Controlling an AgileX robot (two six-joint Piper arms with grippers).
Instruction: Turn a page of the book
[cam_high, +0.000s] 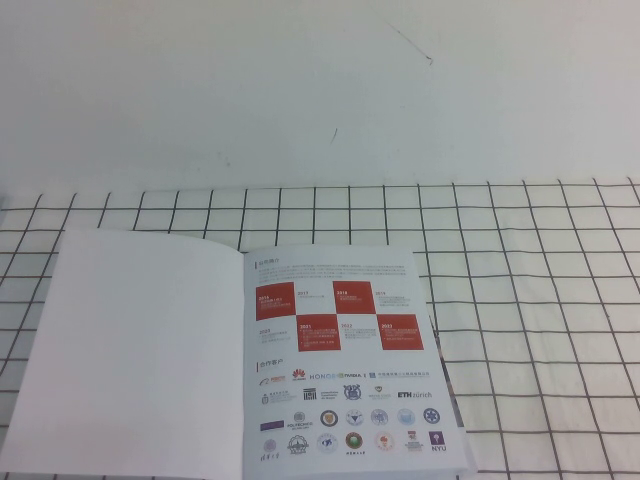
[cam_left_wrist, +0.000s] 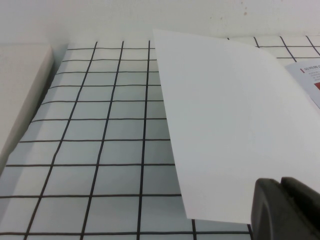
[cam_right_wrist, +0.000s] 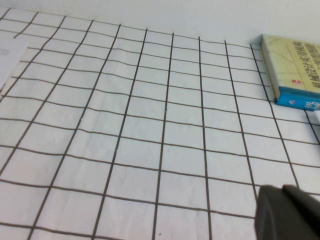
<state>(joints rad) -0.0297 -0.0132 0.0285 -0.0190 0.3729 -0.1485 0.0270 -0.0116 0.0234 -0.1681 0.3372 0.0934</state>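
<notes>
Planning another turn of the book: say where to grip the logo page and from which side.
Grip the logo page at its free right edge, coming from the book's right: the spine binds its left edge. The right gripper hangs over bare cloth there; the left gripper sits by the turned cover leaf.

Book (cam_high: 340, 360): lower edge cut off by the bottom of the high view; text on the printed page and the logo rows too small to read. Neither arm appears in the high view; left gripper (cam_left_wrist: 287, 210) and right gripper (cam_right_wrist: 290, 212) each show only as a dark corner cut off by their wrist frames, above the grid cloth (cam_right_wrist: 150, 140). A second, yellow-and-blue book (cam_right_wrist: 292, 70) is cropped at the right wrist frame's edge, its lettering illegible.
</notes>
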